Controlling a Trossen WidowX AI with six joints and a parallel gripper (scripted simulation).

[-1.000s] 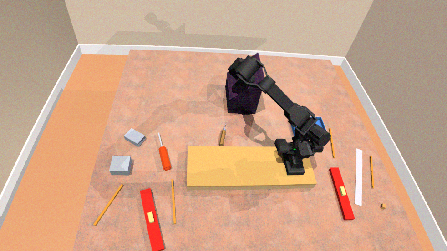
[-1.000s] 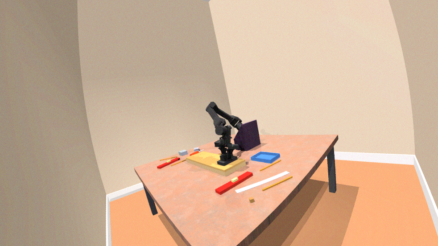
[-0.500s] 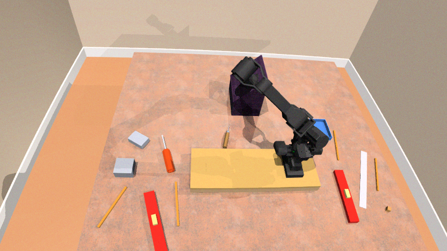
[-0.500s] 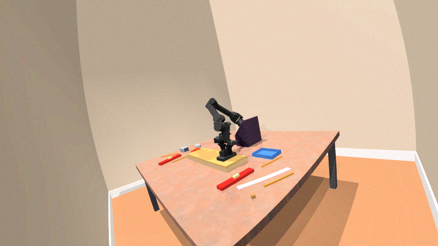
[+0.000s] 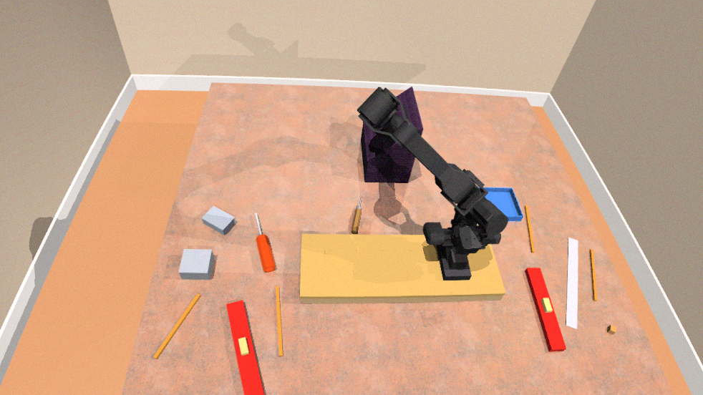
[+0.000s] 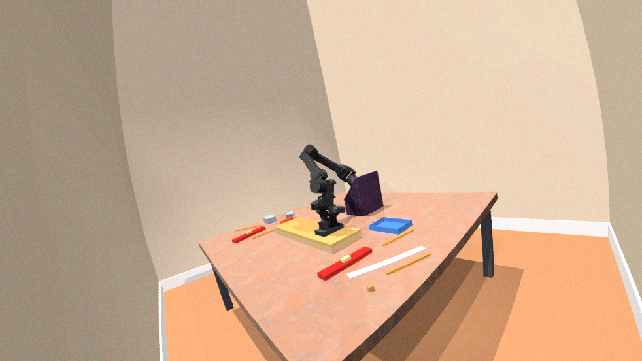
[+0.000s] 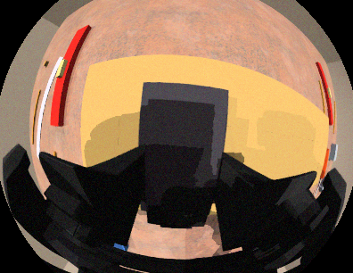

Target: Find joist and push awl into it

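My gripper (image 5: 458,245) (image 6: 328,218) (image 7: 181,149) is shut on the stud finder (image 5: 456,272) (image 6: 326,231) (image 7: 186,93), a dark block. It is upright over the right part of the yellow floor panel (image 5: 331,279) (image 6: 291,227) (image 7: 112,82) and appears to rest on it. No green light shows on it in these views. The awl (image 5: 356,220), with a wooden handle and thin metal tip, lies just behind the panel's back edge. The blue tray (image 5: 518,207) (image 6: 384,231) (image 7: 120,246) is behind and to the right of the panel. The joist is hidden.
A dark purple block (image 5: 386,169) (image 6: 370,195) stands behind the awl. An orange screwdriver (image 5: 265,252) and two grey blocks (image 5: 196,262) (image 5: 218,219) lie left. Red levels (image 5: 539,287) (image 5: 238,320) lie on both sides. Pencils and a white strip (image 5: 571,282) (image 6: 386,262) are also there.
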